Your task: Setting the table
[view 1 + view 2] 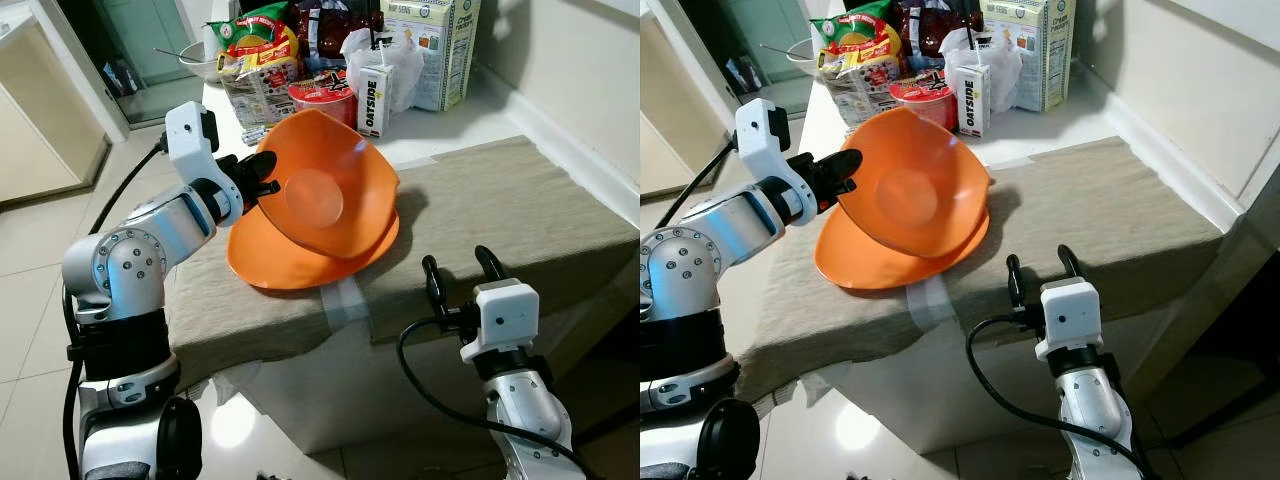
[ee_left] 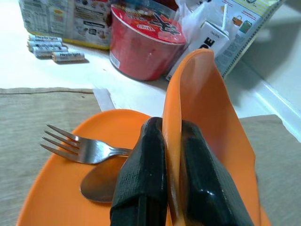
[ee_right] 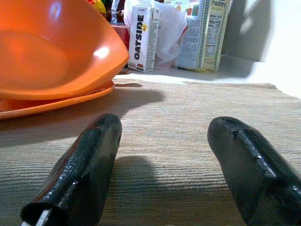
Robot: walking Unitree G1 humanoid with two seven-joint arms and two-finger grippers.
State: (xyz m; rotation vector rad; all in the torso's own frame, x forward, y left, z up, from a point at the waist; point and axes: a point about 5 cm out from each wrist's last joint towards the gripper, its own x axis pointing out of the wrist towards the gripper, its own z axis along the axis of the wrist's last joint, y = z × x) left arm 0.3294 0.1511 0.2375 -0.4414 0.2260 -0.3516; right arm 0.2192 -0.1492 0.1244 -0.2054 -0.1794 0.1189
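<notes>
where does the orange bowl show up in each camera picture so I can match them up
Left eye view: orange bowl tilted at centre, its rim pinched by the left gripper, over the orange plate.
Right eye view: bowl left of centre.
Left wrist view: bowl's rim edge-on between the black fingers.
Right wrist view: bowl in the upper-left corner.
Shared landmark: Oatside carton.

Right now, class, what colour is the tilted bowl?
Orange bowl, clearest in the left eye view.

— What sort of place is this?
— A home kitchen: tiled floor [image 1: 30,250], white counter [image 1: 440,125], and at twelve o'clock an oat-drink carton [image 1: 373,100], snack bags [image 1: 255,45] and cereal box [image 1: 432,45].
</notes>
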